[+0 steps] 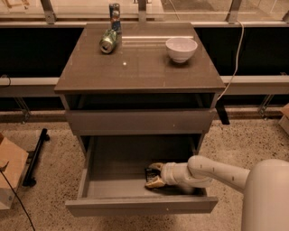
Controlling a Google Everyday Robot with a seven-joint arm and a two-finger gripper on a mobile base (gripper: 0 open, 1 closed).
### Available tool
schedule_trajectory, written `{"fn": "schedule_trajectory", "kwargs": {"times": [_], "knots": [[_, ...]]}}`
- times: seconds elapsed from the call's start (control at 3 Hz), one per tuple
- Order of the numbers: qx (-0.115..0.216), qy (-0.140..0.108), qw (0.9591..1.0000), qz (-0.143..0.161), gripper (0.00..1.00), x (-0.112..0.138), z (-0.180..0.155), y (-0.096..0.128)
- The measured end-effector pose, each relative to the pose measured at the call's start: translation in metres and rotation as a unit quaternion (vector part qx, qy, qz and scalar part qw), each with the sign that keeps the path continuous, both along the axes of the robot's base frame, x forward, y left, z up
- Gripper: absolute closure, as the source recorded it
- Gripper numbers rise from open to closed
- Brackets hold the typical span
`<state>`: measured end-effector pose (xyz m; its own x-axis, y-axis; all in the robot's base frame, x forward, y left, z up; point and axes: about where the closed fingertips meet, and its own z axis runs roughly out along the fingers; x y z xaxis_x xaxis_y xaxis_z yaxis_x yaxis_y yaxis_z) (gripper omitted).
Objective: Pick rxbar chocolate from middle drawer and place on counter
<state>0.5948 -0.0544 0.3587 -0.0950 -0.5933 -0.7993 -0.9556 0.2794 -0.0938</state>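
Observation:
The middle drawer [113, 180] is pulled out, its grey inside showing. The rxbar chocolate [149, 175], a small flat black bar, lies on the drawer floor right of centre. My gripper [153, 174] reaches in from the right, low in the drawer, with one light finger above the bar and one below it, closing around it. The bar still rests at the drawer floor. The counter [140, 67] is the glossy brown-grey top of the cabinet above.
On the counter stand a white bowl [181, 48] at the right, a green can [108, 40] lying on its side and an upright can [115, 12] at the back left. A cardboard box [9, 169] sits on the floor at the left.

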Motion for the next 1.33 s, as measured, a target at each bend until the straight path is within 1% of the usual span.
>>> {"fn": "schedule_trajectory", "kwargs": {"times": [0.33, 0.67, 1.0, 1.33], "knots": [[0.028, -0.016, 0.9995, -0.004, 0.97, 0.001, 0.024, -0.002], [0.071, -0.026, 0.9971, -0.004, 1.00, -0.003, 0.052, 0.000], [0.093, -0.032, 0.9951, -0.001, 1.00, -0.010, 0.075, -0.002], [0.109, -0.044, 0.9931, 0.003, 1.00, -0.028, 0.107, -0.006]]}}
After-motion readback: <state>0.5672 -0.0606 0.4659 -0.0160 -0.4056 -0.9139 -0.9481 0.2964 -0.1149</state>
